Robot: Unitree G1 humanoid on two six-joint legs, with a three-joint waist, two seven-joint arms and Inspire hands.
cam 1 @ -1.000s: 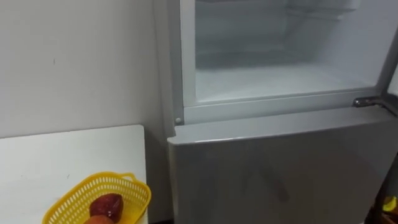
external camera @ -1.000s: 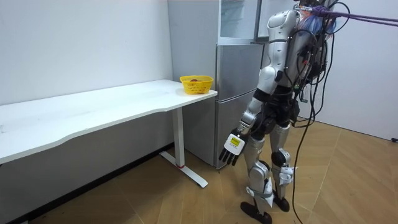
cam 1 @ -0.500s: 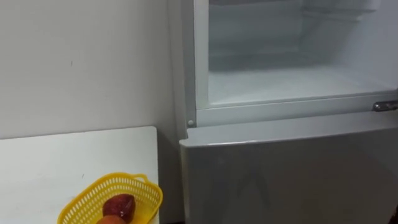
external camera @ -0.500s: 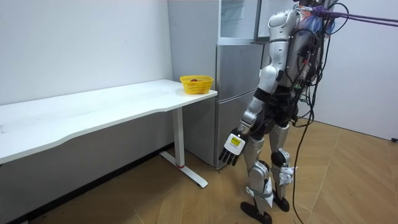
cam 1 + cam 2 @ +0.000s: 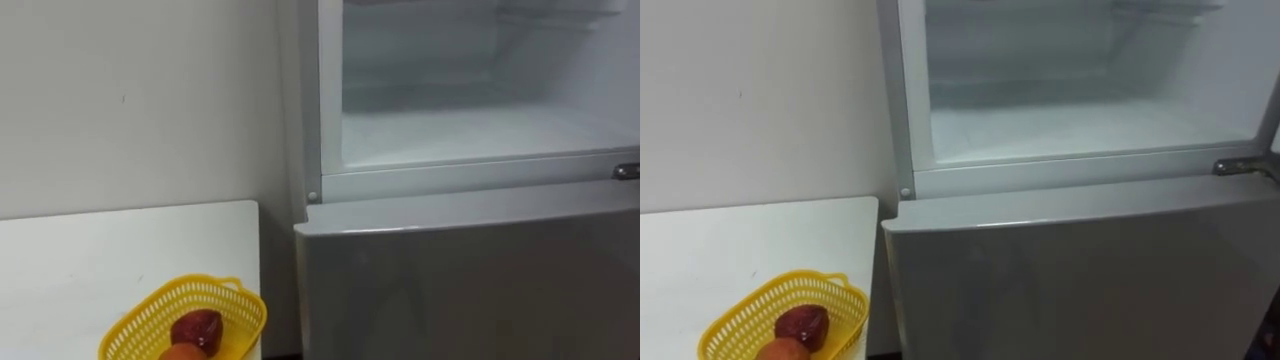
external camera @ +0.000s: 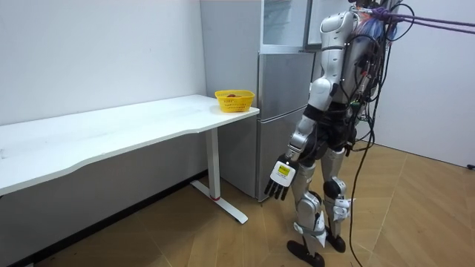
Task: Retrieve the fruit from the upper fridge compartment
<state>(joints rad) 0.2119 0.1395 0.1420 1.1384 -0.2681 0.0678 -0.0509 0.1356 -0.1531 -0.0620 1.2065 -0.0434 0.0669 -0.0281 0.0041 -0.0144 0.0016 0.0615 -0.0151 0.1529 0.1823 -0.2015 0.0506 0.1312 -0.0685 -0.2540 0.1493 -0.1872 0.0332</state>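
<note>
The upper fridge compartment (image 5: pixel 480 130) stands open in front of me, and its white shelf floor is bare where I can see it. The grey lower door (image 5: pixel 470 280) below it is closed. A yellow basket (image 5: pixel 190 315) sits at the near corner of the white table (image 5: pixel 100 260) to my left. It holds a dark red fruit (image 5: pixel 197 328) and an orange fruit (image 5: pixel 180 352). In the room view I stand upright close to the fridge (image 6: pixel 282 111), and my left hand (image 6: pixel 280 180) hangs by my thigh with straight fingers, holding nothing.
The table's right edge ends just short of the fridge's side, against a plain white wall. A metal hinge (image 5: pixel 627 171) juts out at the right end of the compartment's lower frame. In the room view, wooden floor (image 6: pixel 415 215) stretches behind me.
The eye view has shifted, so the fridge and basket sit further right in the picture; that is the camera's own move. My left hand has swung slightly at my side.
</note>
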